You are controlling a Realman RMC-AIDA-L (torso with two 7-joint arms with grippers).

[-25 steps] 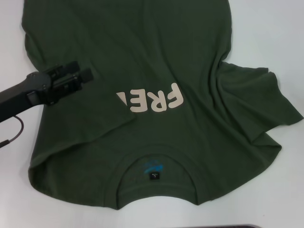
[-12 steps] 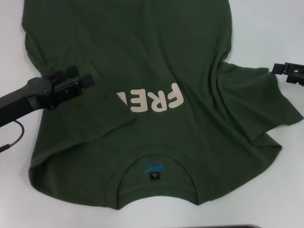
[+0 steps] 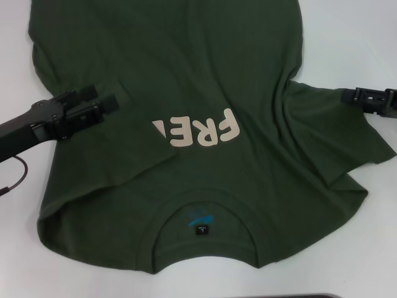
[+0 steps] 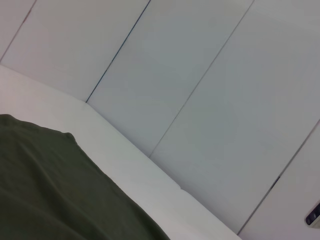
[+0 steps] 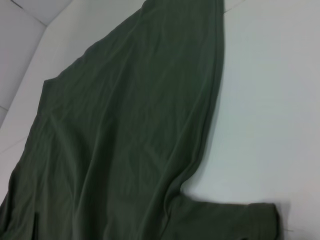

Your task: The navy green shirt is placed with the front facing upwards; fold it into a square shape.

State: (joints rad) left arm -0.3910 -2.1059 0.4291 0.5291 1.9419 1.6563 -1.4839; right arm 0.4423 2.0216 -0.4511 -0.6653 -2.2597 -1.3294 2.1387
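From my head I see the navy green shirt (image 3: 186, 124) lying flat on the white table (image 3: 347, 37) with its collar near me; my left gripper (image 3: 102, 102) hangs over the folded left side, fingers a little apart and empty, and my right gripper (image 3: 372, 99) is at the right sleeve, which I should pinch by its edge and lay flat inward. My left wrist shows only shirt and wall, and my right wrist shows only the shirt's side and sleeve, so I cannot tell how far my right fingers are open

The matte black, boxy left hand (image 3: 102, 102) joins a black tubular arm trailing a thin dark cable; the right hand (image 3: 366, 98) is black too.
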